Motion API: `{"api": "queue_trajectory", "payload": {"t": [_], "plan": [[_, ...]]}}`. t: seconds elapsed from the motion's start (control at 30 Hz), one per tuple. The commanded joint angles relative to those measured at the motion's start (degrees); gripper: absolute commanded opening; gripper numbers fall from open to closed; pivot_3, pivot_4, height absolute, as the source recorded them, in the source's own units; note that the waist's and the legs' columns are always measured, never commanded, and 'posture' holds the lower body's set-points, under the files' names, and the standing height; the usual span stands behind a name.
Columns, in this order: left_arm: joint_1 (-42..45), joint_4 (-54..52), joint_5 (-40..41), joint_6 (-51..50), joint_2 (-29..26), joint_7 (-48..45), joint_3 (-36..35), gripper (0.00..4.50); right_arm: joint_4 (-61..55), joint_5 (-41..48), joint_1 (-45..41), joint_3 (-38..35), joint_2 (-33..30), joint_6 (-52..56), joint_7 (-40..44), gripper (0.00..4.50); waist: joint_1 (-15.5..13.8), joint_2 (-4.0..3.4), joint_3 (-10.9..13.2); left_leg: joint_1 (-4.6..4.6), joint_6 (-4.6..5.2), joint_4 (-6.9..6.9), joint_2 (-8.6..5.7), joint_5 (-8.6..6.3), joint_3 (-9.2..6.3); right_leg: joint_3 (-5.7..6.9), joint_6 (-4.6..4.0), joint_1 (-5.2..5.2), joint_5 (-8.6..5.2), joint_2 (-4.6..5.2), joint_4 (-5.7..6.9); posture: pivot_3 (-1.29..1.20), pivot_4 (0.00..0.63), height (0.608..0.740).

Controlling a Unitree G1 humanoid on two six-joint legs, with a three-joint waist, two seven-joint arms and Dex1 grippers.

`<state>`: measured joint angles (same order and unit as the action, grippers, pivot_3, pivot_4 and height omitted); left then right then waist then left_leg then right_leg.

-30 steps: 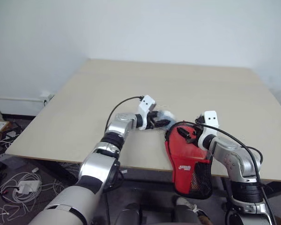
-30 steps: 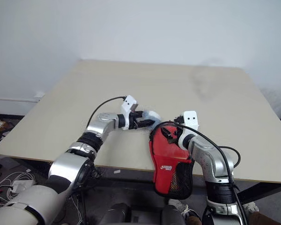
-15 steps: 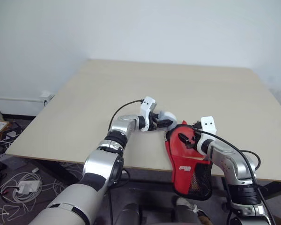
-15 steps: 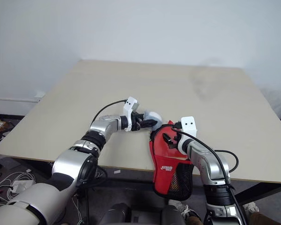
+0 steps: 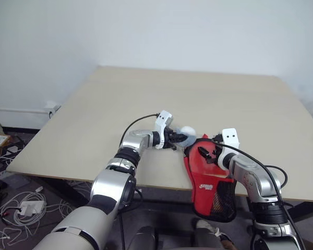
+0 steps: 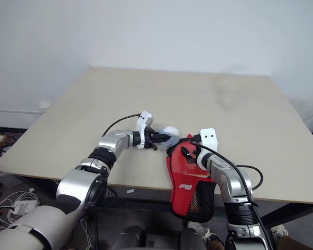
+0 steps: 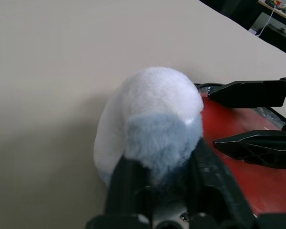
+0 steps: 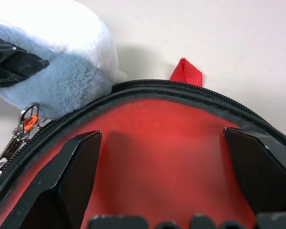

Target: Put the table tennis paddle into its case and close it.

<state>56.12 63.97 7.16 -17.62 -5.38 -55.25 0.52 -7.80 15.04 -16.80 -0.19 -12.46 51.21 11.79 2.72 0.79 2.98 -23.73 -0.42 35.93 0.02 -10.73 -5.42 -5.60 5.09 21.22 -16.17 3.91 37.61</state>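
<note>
Table [image 5: 94, 125], case [image 8: 148, 143] zipper clip (right wrist)

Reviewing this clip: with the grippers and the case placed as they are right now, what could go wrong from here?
1. The left gripper is shut on the fluffy pompom, not the metal zipper pull; a tug may slip off.
2. The right gripper is open over the case, so the case may drag.
3. The case overhangs the table edge and might fall.
</note>
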Motion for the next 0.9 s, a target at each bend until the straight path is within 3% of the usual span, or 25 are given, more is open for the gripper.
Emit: {"api": "queue_trajectory", "payload": {"t": [0.03,0.43,0.6,0.9], "plan": [[0.17,-1.58,1.44,-1.67,-0.26,-2.18,-1.12,0.01,0.82,-0.69,-0.16,-0.16,-0.21,-0.04,-0.20,4.46,0.02,0.00,0.00,0.00,0.00,0.00,0.00,0.00,0.00,0.00,0.00,0.00,0.00,0.00,0.00,0.00,0.000,0.740],[10.81,7.54,-0.33,4.83,-0.87,19.23,-6.20,0.00,-3.52,1.84,3.45,3.14,-1.04,5.38,4.85,4.46,0.04,0.03,0.01,-0.01,0.00,0.00,0.01,0.00,-0.01,0.00,0.01,0.02,0.00,-0.02,0.02,0.00,0.000,0.740],[16.54,11.47,-1.90,9.51,2.19,30.61,-6.74,0.00,-4.15,0.98,5.74,3.79,-1.06,5.08,4.94,4.46,-0.03,0.14,0.01,0.00,0.00,0.02,0.00,0.00,-0.01,0.01,0.02,0.01,-0.01,-0.01,0.02,0.00,0.000,0.740],[20.31,13.34,-7.32,15.26,10.58,38.01,-5.01,0.00,-6.82,-1.18,7.48,6.54,-1.12,3.26,4.62,4.46,-0.04,0.17,0.03,-0.02,-0.01,0.01,0.00,0.00,0.03,0.01,0.03,0.03,-0.01,-0.01,0.00,0.00,0.000,0.740]]}}
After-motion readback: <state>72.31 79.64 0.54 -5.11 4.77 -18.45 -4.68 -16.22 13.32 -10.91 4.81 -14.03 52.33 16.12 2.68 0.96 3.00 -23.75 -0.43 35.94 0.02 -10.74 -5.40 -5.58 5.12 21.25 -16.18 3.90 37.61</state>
